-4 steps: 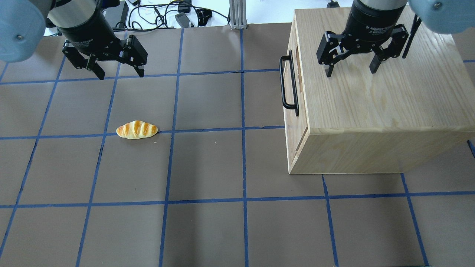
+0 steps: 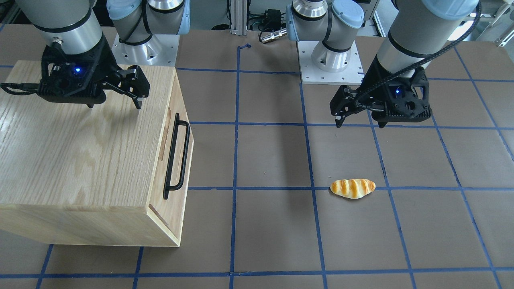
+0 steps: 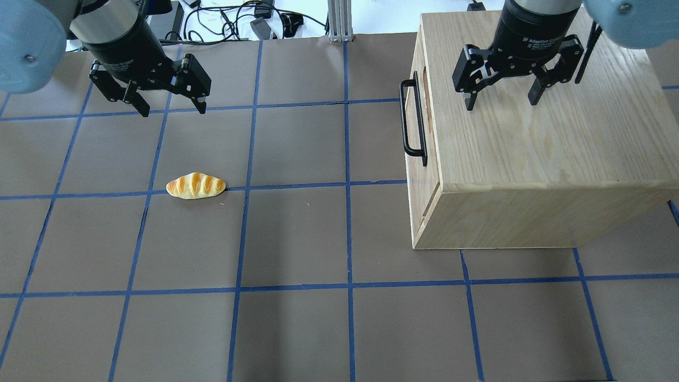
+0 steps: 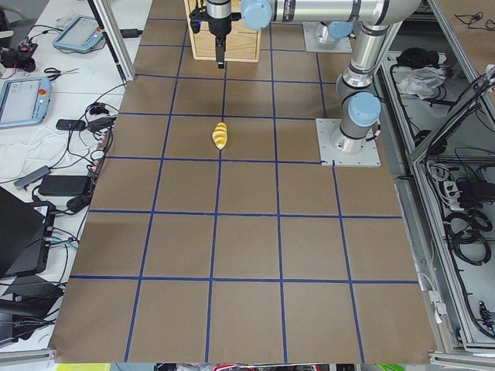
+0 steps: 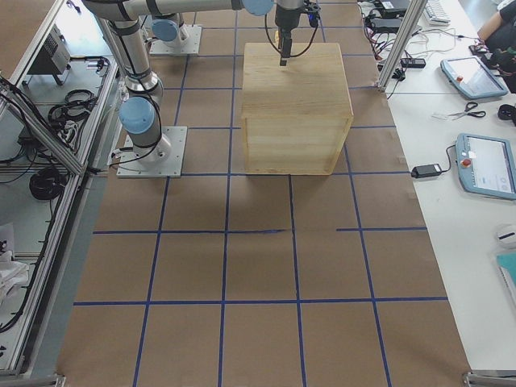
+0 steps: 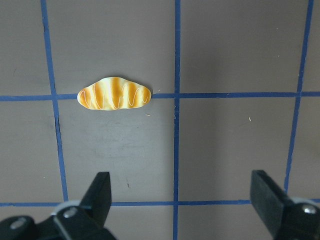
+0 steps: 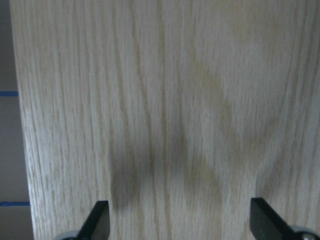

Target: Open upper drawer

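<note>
Barely anything has moved in the half second. The left gripper (image 3: 172, 110) shifts only a touch, and the right gripper (image 3: 501, 103) hangs where it was, above the top of the light oak wooden cabinet (image 3: 530, 148). Both have their jaws spread wide and hold nothing.

The cabinet stands on the brown table taped with a blue grid (image 3: 297, 239), in the robot's right half and nearer the robot-side edge than the operators' edge. The upper drawer (image 2: 174, 156) is a light oak front panel with an oblong slot, and it looks fully shut. It faces the table's left end, and its long black metal bar handle (image 3: 403, 122) runs just under the cabinet's top front edge. A small striped toy bread roll (image 3: 196, 185) lies well apart in the left half.

The step in hand appears to be the reach for the handle, and the right gripper is the closer one. It should probably travel out past the cabinet's front edge, then descend. Its fingers already seem spread across the bar's line, so one can slip between bar and panel and the other outside. A grip near the bar's middle and a straight pull toward the left end would likely keep the drawer from jamming — a skewed pull might drag the whole cabinet instead.
</note>
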`<state>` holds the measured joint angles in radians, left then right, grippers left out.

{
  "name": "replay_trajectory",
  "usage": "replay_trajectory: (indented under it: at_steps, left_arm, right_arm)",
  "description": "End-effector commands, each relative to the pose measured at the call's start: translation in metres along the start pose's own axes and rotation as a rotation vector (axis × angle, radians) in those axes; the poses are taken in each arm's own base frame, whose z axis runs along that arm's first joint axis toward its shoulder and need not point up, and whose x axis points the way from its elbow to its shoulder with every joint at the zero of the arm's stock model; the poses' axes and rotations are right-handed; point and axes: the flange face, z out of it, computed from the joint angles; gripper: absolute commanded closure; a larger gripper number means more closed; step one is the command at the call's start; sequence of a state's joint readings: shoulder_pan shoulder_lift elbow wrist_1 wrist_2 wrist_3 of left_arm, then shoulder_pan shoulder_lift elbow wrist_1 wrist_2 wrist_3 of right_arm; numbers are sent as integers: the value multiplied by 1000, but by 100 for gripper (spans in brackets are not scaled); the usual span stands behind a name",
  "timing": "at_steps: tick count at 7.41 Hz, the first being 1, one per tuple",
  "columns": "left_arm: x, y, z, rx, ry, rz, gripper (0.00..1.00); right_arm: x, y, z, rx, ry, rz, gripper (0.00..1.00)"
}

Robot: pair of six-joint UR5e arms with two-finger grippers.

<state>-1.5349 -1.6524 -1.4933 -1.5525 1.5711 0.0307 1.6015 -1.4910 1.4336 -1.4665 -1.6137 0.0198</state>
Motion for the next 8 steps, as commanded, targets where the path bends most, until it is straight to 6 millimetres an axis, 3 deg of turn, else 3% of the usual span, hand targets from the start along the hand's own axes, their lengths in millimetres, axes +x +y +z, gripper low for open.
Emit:
replay_trajectory:
  at_steps: [1, 5, 6, 8]
  left_arm:
    - [1, 2, -2, 1, -3, 1, 0]
    - [-4, 9, -15, -10, 2, -18, 0]
    - [-4, 12, -13, -17, 2, -18, 0]
    - [-5, 0, 7, -45, 0, -28, 0]
  right_arm:
    - [0, 0, 0, 1, 0, -1, 0]
    - [0, 0, 0, -1, 0, 0, 0]
    - [0, 0, 0, 1, 0, -1, 0]
    - [0, 0, 0, -1, 0, 0, 0]
